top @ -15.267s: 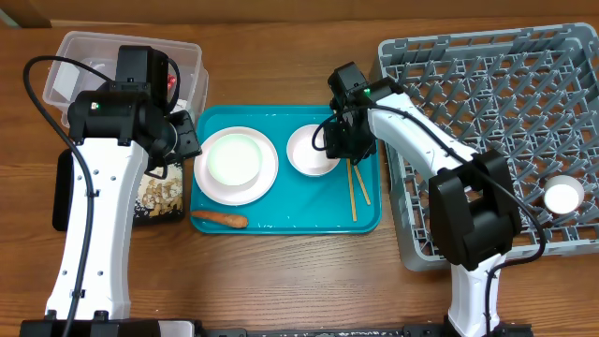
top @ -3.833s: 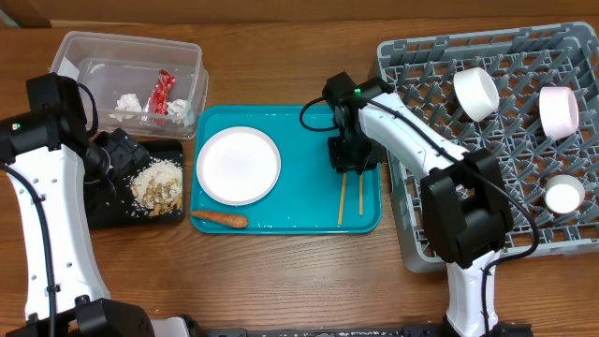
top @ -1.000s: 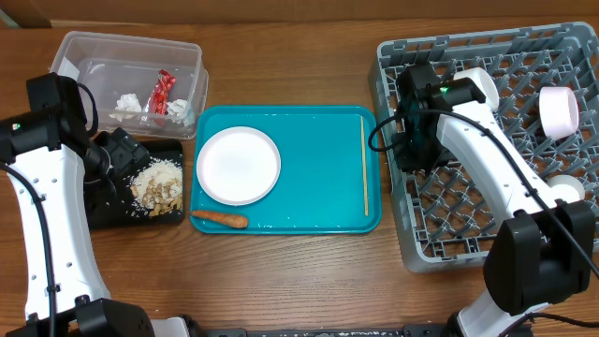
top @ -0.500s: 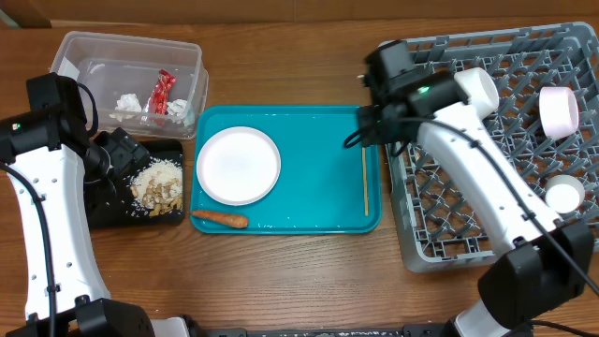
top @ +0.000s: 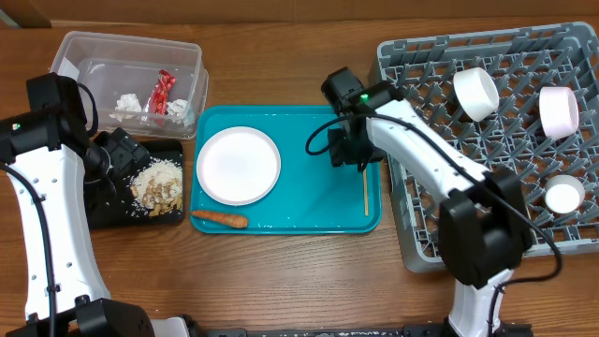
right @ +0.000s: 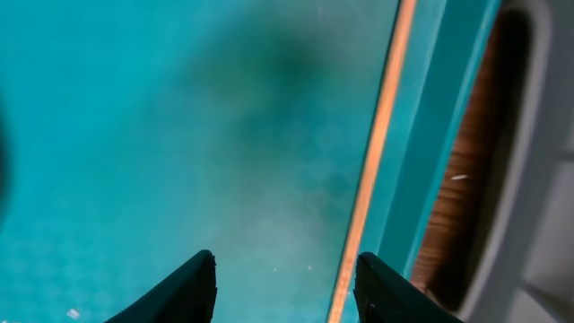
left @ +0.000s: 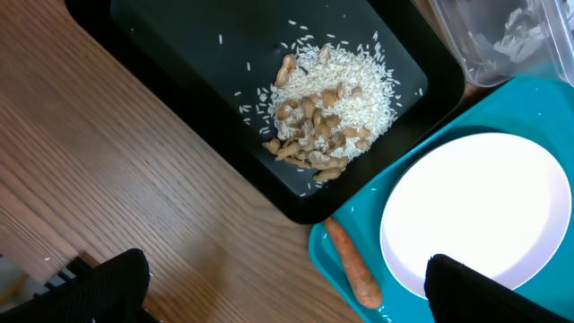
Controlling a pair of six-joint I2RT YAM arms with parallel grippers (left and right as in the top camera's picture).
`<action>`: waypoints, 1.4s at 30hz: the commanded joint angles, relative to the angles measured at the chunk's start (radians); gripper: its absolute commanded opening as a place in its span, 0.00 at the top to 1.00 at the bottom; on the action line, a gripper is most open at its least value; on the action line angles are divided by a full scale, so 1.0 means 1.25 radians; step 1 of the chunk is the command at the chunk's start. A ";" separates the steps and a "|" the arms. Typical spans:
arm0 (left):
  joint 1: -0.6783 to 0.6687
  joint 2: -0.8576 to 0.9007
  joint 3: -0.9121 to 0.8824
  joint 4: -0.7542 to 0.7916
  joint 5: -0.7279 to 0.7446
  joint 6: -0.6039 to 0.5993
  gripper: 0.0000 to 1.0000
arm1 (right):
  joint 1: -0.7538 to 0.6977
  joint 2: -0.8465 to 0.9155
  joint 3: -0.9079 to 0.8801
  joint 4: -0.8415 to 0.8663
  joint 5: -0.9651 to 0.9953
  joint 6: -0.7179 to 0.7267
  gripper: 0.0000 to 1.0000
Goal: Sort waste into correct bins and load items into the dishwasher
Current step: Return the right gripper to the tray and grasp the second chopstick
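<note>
A white plate point(top: 238, 165) and an orange carrot point(top: 220, 220) lie on the teal tray point(top: 309, 201). One wooden chopstick point(top: 365, 192) lies along the tray's right edge; it also shows in the right wrist view point(right: 372, 161). My right gripper point(top: 348, 154) hovers low over the tray just left of it, open and empty point(right: 285, 278). Two white bowls point(top: 475, 92) and a cup point(top: 563, 197) sit in the grey dish rack point(top: 468, 201). Rice and nuts point(top: 159, 184) lie in the black tray point(top: 112, 213). The red wrapper point(top: 163, 94) and napkin point(top: 128, 101) are in the clear tub point(top: 75, 51). My left gripper point(left: 287, 292) is open over the black tray.
The rack's left wall stands right beside the chopstick point(right: 538, 179). The black tray's corner point(left: 305, 211) nearly touches the teal tray point(left: 341, 269) at the carrot point(left: 352, 265).
My right gripper has moved from the rack's left side down and left over the teal tray, beside the single chopstick. The left arm moved left earlier.
</note>
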 commanded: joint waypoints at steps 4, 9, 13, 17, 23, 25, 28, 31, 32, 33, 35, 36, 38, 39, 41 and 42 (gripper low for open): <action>0.001 -0.002 -0.007 0.003 0.003 -0.004 0.00 | -0.002 0.066 0.009 -0.010 0.044 0.046 0.48; 0.001 -0.002 -0.008 0.004 0.003 -0.004 0.00 | -0.002 0.077 0.007 -0.010 0.069 0.057 0.44; 0.001 -0.002 -0.008 0.003 0.003 -0.004 0.00 | -0.002 0.078 -0.013 -0.001 0.072 0.058 0.44; 0.001 -0.002 -0.008 0.003 0.003 -0.004 0.00 | -0.002 0.078 -0.055 0.028 0.071 0.060 0.44; 0.001 -0.002 -0.008 0.003 0.004 -0.004 0.00 | -0.002 0.078 -0.111 0.060 0.068 0.060 0.44; 0.001 -0.002 -0.008 0.003 0.004 -0.004 0.00 | -0.002 0.078 -0.113 0.063 0.061 0.060 0.44; 0.001 -0.002 -0.008 0.003 0.003 -0.004 0.00 | -0.002 0.078 -0.113 0.069 0.026 0.060 0.48; 0.001 -0.002 -0.008 0.002 0.004 -0.004 0.00 | -0.002 0.078 -0.113 0.071 -0.020 0.060 0.55; 0.001 -0.002 -0.008 0.002 0.004 -0.004 0.00 | -0.002 0.078 -0.113 0.071 -0.025 0.060 0.57; 0.001 -0.002 -0.008 0.002 0.004 -0.004 0.00 | -0.002 0.078 -0.113 0.071 -0.036 0.060 0.62; 0.001 -0.002 -0.008 0.000 0.003 -0.004 0.00 | -0.002 0.078 -0.113 0.071 -0.048 0.060 0.68; 0.001 -0.002 -0.008 0.001 0.003 -0.004 0.00 | -0.002 0.078 -0.113 0.071 -0.056 0.060 0.68; 0.001 -0.002 -0.008 0.001 0.003 -0.004 0.00 | -0.002 0.078 -0.113 0.071 -0.065 0.060 0.72; 0.001 -0.002 -0.008 0.000 0.004 -0.004 0.00 | -0.002 0.078 -0.113 0.071 -0.065 0.060 0.76; 0.001 -0.002 -0.008 0.000 0.004 -0.004 0.00 | -0.002 0.078 -0.113 0.071 -0.065 0.060 0.82; 0.001 -0.002 -0.008 0.000 0.004 -0.004 0.00 | -0.002 0.078 -0.113 0.071 -0.065 0.060 0.83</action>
